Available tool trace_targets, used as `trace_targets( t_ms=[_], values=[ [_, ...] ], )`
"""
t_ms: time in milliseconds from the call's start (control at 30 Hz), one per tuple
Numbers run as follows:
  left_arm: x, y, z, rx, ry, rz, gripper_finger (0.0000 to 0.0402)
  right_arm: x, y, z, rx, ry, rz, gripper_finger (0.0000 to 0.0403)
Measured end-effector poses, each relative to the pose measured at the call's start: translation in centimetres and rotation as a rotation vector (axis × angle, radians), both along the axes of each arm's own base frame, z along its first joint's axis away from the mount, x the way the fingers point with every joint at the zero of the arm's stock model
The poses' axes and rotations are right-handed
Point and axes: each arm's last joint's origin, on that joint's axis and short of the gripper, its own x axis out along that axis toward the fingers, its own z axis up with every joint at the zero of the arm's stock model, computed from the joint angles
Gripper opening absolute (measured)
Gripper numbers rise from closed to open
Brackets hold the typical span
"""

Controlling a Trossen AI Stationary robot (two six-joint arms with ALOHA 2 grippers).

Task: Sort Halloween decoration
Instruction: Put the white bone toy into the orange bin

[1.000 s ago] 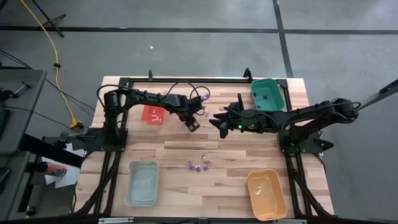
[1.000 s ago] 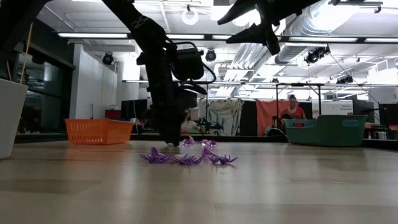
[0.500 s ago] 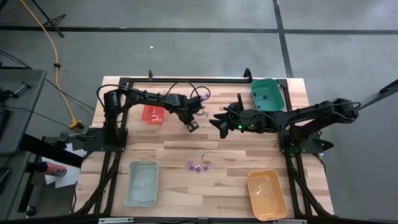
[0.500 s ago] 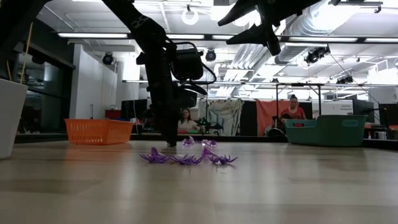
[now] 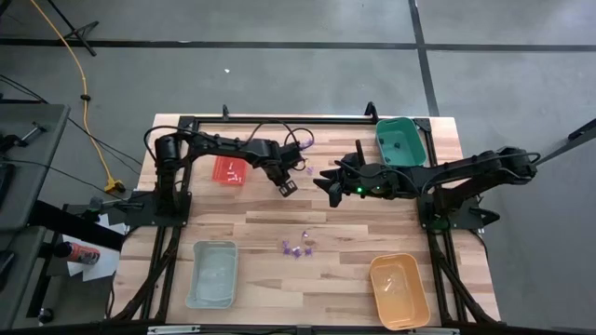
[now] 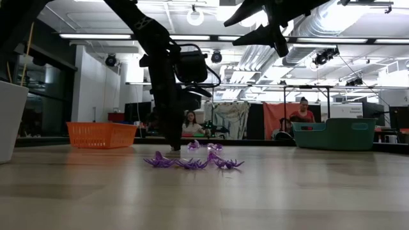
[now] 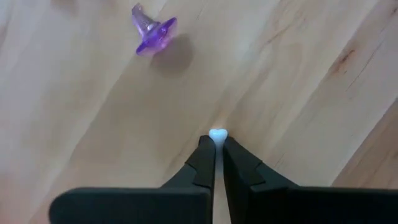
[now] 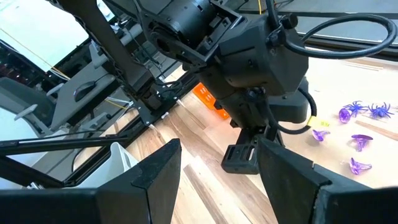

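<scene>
My left gripper (image 7: 216, 144) points down at the table right of the red tray (image 5: 230, 170) and is shut on a tiny whitish piece of Halloween decoration (image 7: 217, 134). In the high view this gripper (image 5: 287, 187) stands mid-table. A purple piece (image 7: 153, 32) lies loose on the wood nearby. A cluster of purple pieces (image 5: 298, 248) lies nearer the front edge, also seen in the low view (image 6: 192, 161). My right gripper (image 5: 328, 182) hovers open above the table, facing the left gripper, with nothing between its fingers (image 8: 158, 171). My left gripper pinches the whitish piece (image 7: 217, 133) between the very ends of its two fingers, coming from above and pointing down. Only a small rounded bit of the piece shows past the fingertips. It sits at the table top; whether it is lifted clear I cannot tell.
A green tray (image 5: 401, 141) stands at the far right, a pale blue tray (image 5: 211, 274) at the near left, an orange tray (image 5: 399, 290) at the near right. More purple pieces (image 5: 307, 170) lie beside the left arm. People show in the room behind (image 6: 301, 110).
My left gripper has shut its fingers on the whitish piece while staying in place above the table. The right arm has kept still.
</scene>
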Motion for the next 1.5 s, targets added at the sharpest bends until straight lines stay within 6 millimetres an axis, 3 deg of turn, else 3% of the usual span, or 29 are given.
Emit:
trace_targets(
  t_ms=[167,433,667,767,900,1133,1267,1500],
  values=[
    [-1.3,0.9,2.5,0.011,-0.029,0.016,0.0003,0.0,0.0,0.0,0.0,0.0,0.0,0.0204],
    [-4.1,1.9,11.1,0.138,-0.278,0.057,0.0003,0.0,0.0,0.0,0.0,0.001,0.0,0.0204],
    [-7.8,-0.5,19.8,0.254,-0.664,0.014,0.0003,0.0,0.0,0.0,-0.019,0.005,0.006,0.0204],
    [-9.7,-2.5,22.0,0.292,-0.85,-0.038,0.0003,0.2,0.0,0.5,-0.067,-0.034,0.023,0.0204],
    [-12.4,-5.3,23.0,0.329,-1.078,-0.114,0.0003,0.4,0.0,1.5,-0.164,-0.11,0.047,0.0204],
    [-15.8,-8.9,20.6,0.247,-1.309,-0.189,0.0003,0.6,0.1,3.1,-0.325,-0.227,0.075,0.0204],
    [-16.5,-9.9,19.4,0.205,-1.371,-0.194,0.0003,0.6,0.1,3.4,-0.363,-0.244,0.08,0.0204],
    [-16.6,-10.1,19.5,0.215,-1.404,-0.162,0.0003,0.6,0.1,3.4,-0.364,-0.242,0.081,0.0204]
  ],
)
